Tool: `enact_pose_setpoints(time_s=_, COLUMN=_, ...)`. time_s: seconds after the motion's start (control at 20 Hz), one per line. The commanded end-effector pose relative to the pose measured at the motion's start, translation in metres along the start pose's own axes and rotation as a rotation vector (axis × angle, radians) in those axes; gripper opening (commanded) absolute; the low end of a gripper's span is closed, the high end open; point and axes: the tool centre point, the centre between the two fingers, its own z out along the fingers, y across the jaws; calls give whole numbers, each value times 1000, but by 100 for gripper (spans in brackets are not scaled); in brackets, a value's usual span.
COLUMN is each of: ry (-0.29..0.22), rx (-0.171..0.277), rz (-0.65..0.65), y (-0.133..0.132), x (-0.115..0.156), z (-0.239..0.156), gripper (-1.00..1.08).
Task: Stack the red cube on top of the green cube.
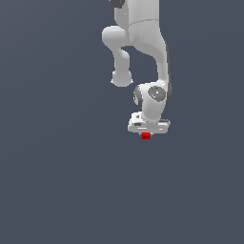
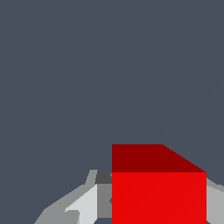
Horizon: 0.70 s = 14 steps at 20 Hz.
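The red cube (image 1: pixel 146 136) shows just under the white gripper (image 1: pixel 147 132), a little to the exterior view's right of centre. In the wrist view the red cube (image 2: pixel 159 192) fills the space between the two fingers (image 2: pixel 83 209), which lie against its sides. The gripper is shut on the red cube. I cannot tell whether the cube rests on the surface or hangs above it. The green cube is out of view in both frames.
The white arm (image 1: pixel 143 43) comes down from the top of the exterior view. A plain dark grey-blue surface (image 1: pixel 57 181) fills everything else in both views.
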Motion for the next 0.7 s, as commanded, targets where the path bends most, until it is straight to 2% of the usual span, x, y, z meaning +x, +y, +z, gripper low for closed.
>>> enact_pose_setpoints(time_s=0.0, ry=1, rx=0, rz=0, y=0, x=0, z=-8, gripper=-100)
enact_pose_setpoints(time_s=0.65, ry=1, rx=0, rz=0, y=0, x=-1, z=-80, gripper=-100)
